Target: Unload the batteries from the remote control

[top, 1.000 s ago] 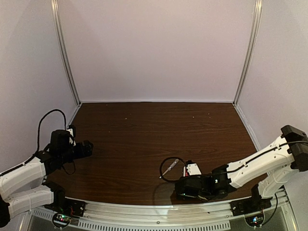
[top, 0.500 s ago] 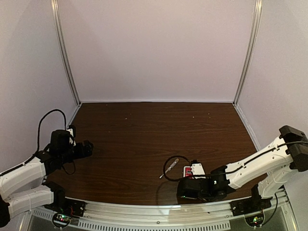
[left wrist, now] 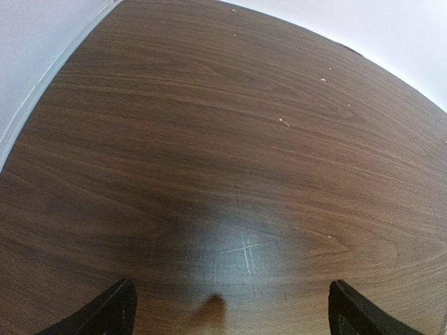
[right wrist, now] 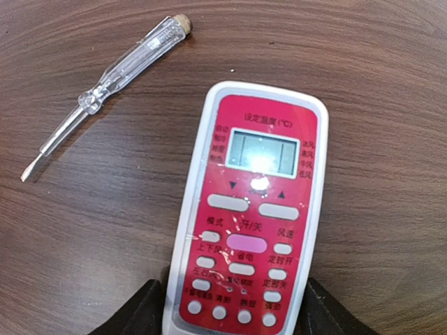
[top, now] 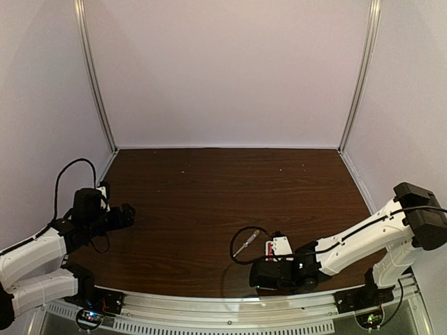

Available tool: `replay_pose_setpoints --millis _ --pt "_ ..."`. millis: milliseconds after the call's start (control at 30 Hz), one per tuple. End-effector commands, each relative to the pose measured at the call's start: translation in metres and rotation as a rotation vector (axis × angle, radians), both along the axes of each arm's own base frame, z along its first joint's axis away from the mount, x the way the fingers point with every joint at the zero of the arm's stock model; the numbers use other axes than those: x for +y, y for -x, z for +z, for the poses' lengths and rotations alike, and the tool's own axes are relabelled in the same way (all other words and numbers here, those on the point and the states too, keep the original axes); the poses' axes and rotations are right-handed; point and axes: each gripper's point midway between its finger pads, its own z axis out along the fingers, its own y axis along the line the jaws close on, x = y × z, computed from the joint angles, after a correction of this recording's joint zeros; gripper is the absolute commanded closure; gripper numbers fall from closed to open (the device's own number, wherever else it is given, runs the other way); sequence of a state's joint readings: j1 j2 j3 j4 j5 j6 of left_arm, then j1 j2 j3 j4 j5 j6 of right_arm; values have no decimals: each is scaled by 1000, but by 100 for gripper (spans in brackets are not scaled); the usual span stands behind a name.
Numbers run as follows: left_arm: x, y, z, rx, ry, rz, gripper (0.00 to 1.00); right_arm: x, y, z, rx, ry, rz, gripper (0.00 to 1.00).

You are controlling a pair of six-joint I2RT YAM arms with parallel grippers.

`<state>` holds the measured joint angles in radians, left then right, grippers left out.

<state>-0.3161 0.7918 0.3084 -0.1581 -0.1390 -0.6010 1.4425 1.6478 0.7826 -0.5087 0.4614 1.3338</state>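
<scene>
The remote control (right wrist: 251, 209) lies face up on the dark wood table, its red button face and small display showing; the top view has it near the front edge (top: 279, 246). My right gripper (right wrist: 234, 307) straddles its lower end, one finger pressed against each long side. The batteries are hidden. My left gripper (left wrist: 230, 307) hovers far to the left (top: 129, 215), open over bare wood with nothing between its fingers.
A slim clear-handled screwdriver (right wrist: 119, 66) lies at an angle just left of the remote, also seen from above (top: 246, 243). A black cable loop (top: 236, 250) curls beside it. The metal rail (top: 230, 307) of the table's front edge runs right beside my right gripper.
My right gripper's fingers have come in from wide open onto the remote's sides, and that arm has shifted slightly left. The left arm has not moved.
</scene>
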Motion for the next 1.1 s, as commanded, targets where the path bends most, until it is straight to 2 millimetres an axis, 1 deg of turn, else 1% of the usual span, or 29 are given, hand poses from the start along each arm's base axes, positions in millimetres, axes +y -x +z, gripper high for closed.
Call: replay_pose_setpoints --millis 0,267,400,467,667,833,900,1067 --pt "-2 -7 16 -51 13 3 3 -9 12 -16 60 24 -5 37" --pt "-3 -7 16 -50 13 2 3 -15 12 -16 59 -1 -8 51" --pt "-2 -8 16 -52 11 3 3 -14 12 -11 50 -21 3 59" --pt "-2 -8 16 -49 7 5 3 -13 10 -5 38 -44 12 62" --pt "-6 -12 14 -34 -6 -9 3 -10 4 17 -23 -118 41 66" --pt "-10 -17 10 -6 -16 -25 3 -11 -4 40 -77 -150 64 67" --pt "-12 -18 11 -3 -19 -34 3 -12 -7 49 -103 -165 84 67" --pt "-13 -23 19 -22 -31 -42 3 -13 -20 72 -154 -229 123 67"
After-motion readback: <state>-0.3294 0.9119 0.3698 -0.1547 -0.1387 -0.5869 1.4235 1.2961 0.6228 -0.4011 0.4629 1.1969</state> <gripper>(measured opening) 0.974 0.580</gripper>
